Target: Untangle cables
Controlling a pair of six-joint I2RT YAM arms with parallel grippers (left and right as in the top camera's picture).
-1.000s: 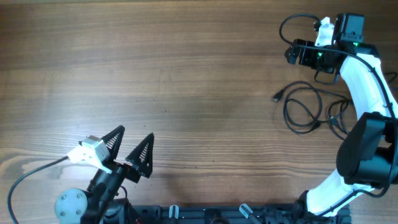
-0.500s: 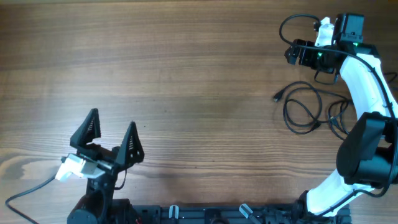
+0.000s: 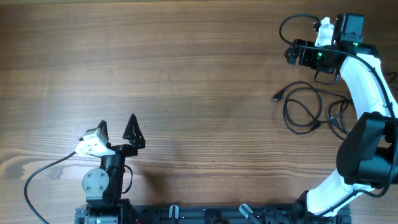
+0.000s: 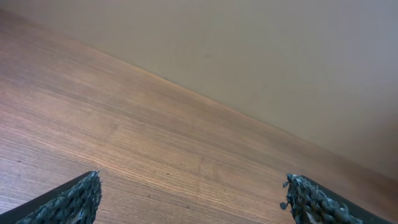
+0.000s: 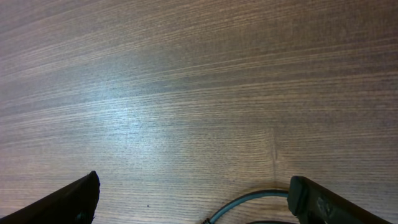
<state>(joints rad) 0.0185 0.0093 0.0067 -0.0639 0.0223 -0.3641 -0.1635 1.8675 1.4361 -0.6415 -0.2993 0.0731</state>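
Observation:
The cables point(image 3: 303, 109) lie as loose thin black loops on the wooden table at the right, with a small plug end point(image 3: 277, 96) pointing left. My right gripper point(image 3: 297, 55) hovers at the far right, just beyond the loops, open and empty. In the right wrist view its jaws point(image 5: 193, 186) are wide apart over bare wood, with a dark cable arc point(image 5: 249, 200) at the bottom edge between them. My left gripper point(image 3: 117, 126) is at the near left, far from the cables, open and empty. Its jaws point(image 4: 193, 186) are angled up along the table.
The right arm's white links point(image 3: 367, 81) reach over the right side of the cable loops and hide part of them. A thicker black wire point(image 3: 293, 23) loops off the right wrist. The left arm's own wire point(image 3: 43, 171) trails at the near left edge.
The left arm has swung about near its base: its gripper turned from pointing right to pointing away and now looks smaller, as if tilted. The right arm and the cables have not moved.

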